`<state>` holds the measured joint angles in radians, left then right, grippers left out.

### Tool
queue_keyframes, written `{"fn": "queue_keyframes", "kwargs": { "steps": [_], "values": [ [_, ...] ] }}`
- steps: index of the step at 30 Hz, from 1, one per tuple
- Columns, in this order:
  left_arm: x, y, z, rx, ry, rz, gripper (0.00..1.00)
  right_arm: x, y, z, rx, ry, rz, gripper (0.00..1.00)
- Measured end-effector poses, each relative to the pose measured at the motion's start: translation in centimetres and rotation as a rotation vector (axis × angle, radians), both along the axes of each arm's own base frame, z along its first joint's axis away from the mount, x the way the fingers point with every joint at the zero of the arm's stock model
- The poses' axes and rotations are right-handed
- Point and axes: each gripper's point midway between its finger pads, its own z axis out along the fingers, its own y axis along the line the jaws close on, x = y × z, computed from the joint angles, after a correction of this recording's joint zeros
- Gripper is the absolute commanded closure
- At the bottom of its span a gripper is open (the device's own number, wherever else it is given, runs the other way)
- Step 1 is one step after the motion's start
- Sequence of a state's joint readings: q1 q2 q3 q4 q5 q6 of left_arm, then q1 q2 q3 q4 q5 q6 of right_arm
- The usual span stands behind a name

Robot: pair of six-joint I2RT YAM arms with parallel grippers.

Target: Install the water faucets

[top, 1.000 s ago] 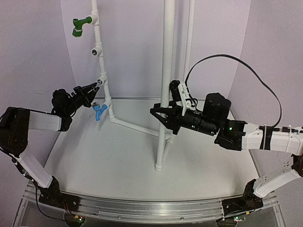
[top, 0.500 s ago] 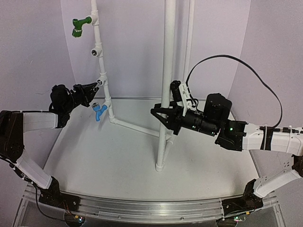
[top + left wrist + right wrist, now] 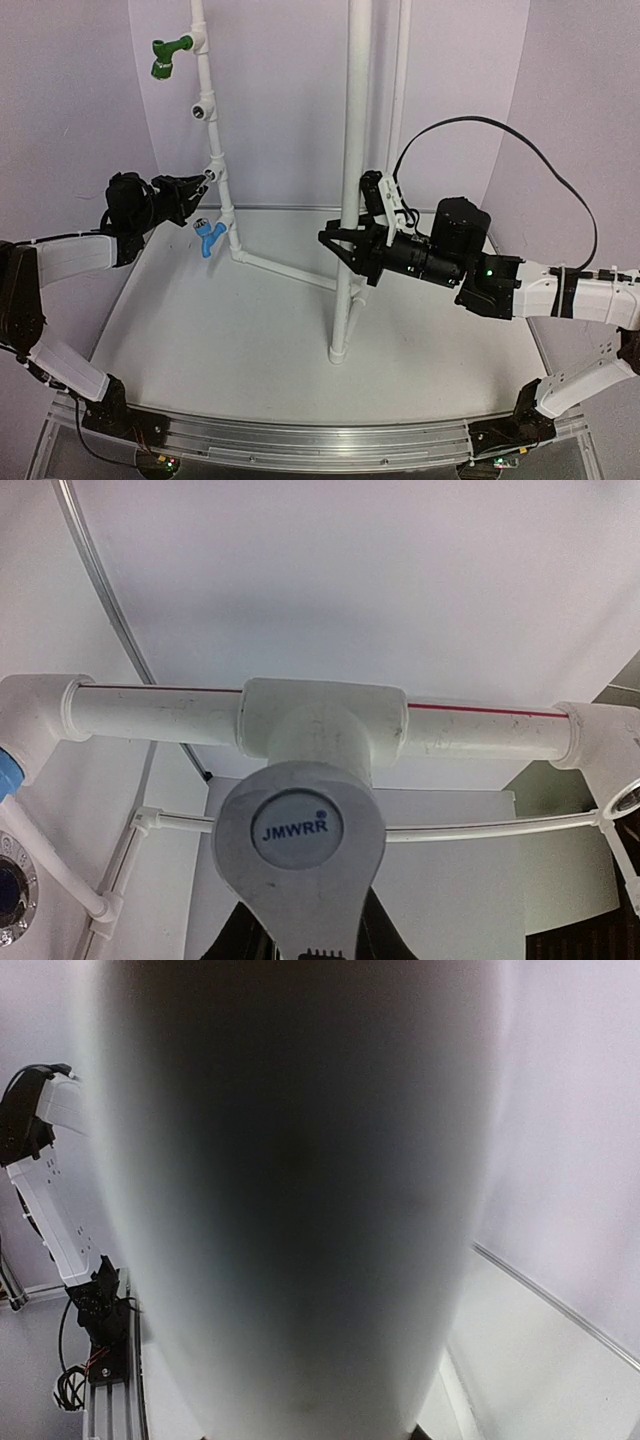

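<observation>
From above, the left arm's fingers (image 3: 198, 188) reach toward the slanted white pipe run, their tips just short of a tee fitting (image 3: 213, 173). What they carry is too small to make out from here. Below those fingers, a blue faucet (image 3: 209, 238) sits on the same run. Far above them a green faucet (image 3: 168, 55) is mounted, with an open tee (image 3: 204, 108) between. The right arm's fingers (image 3: 337, 245) straddle the upright pipe (image 3: 352, 150) that stands on the surface (image 3: 230, 340). They look clenched on it, I'd say to steady the frame.

The left wrist camera settles the rest. Dark fingers (image 3: 240, 942) are clamped on a silver faucet (image 3: 300, 830), its round cap reading JMWRR. The faucet stands straight ahead of them against the branch of the tee. The handle hides the joint, so I cannot tell whether the thread has caught.

The right wrist camera shows the blurred pipe directly ahead, and dark fingertips just visible at the bottom edge on both sides of it.

My read is that the silver faucet is being seated in its tee. The next move calls for turning the left wrist about the faucet's axis. The faucet must stay square to the socket and pressed in, while the right side holds the frame steady.
</observation>
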<state>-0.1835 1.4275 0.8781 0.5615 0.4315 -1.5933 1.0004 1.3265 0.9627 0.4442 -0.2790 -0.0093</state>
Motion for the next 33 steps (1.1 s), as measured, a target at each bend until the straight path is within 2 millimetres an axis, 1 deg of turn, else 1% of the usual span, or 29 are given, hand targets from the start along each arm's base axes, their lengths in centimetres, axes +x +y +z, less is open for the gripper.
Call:
{"fn": "queue_keyframes", "kwargs": {
  "steps": [13, 25, 33],
  "values": [
    [0.12, -0.27, -0.09, 0.096, -0.028, 0.028, 1.00, -0.03, -0.02, 0.02, 0.000, 0.001, 0.001, 1.00],
    [-0.38, -0.24, -0.09, 0.342, -0.089, 0.066, 1.00, -0.29, -0.08, 0.03, -0.004, 0.004, 0.012, 1.00],
    [-0.33, -0.44, -0.09, 0.466, -0.111, 0.078, 1.00, -0.39, -0.04, 0.02, -0.004, 0.005, 0.018, 1.00]
  ]
}}
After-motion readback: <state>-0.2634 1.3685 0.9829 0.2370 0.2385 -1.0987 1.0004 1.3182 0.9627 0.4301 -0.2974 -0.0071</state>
